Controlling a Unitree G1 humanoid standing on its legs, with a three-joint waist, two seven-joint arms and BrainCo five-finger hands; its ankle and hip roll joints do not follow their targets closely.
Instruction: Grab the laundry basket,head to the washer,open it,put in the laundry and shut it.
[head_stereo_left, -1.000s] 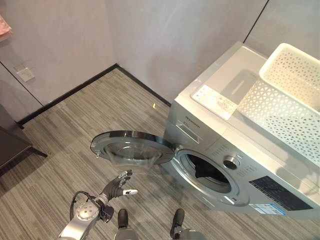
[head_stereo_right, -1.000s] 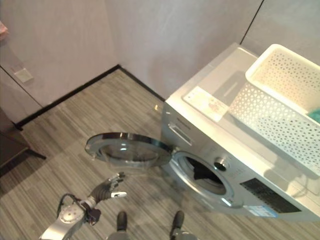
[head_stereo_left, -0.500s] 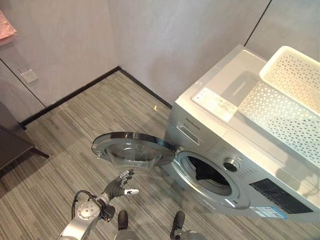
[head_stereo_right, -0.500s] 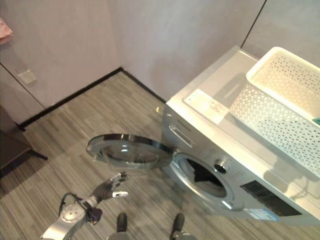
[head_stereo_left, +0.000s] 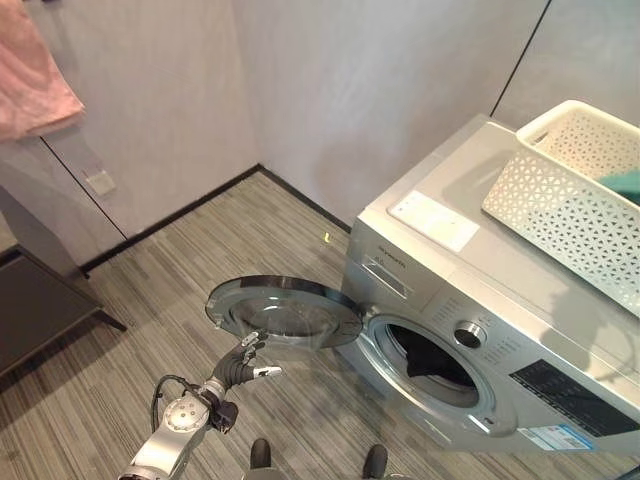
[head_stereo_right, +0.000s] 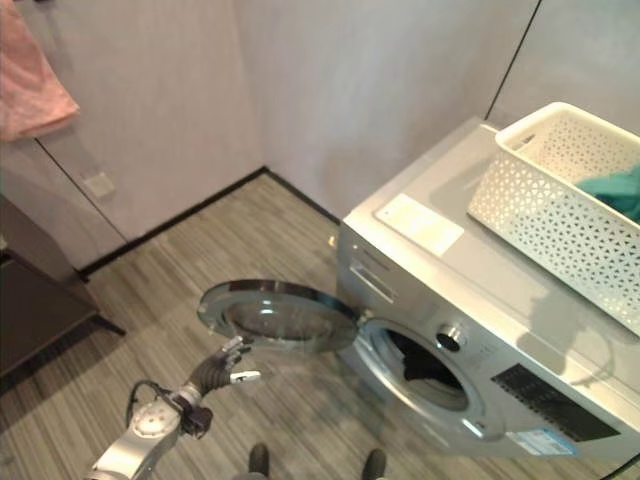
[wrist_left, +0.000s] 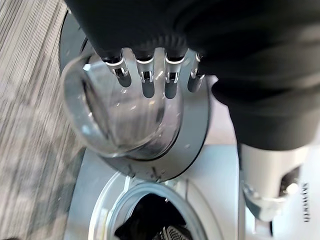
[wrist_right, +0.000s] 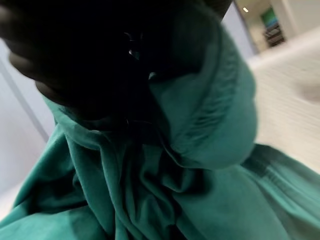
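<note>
Green garment (head_stereo_right: 612, 190) now showing in basket (head_stereo_right: 540, 215) | washer door (head_stereo_left: 283, 310) unchanged, open | left hand (head_stereo_left: 243, 366) spread | right hand (wrist_right: 100, 55) buried in garment, gripping it

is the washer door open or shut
Open: the washer door is swung out flat over the floor, baring the drum opening with something dark inside.

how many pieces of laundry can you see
3: a green cloth in the white perforated basket, a dark item inside the washer drum, a pink cloth hanging on the wall. More may be hidden.

Both head views look down on the silver front-loading washer (head_stereo_left: 480, 330), while each wrist view looks along its hand from very close.
</note>
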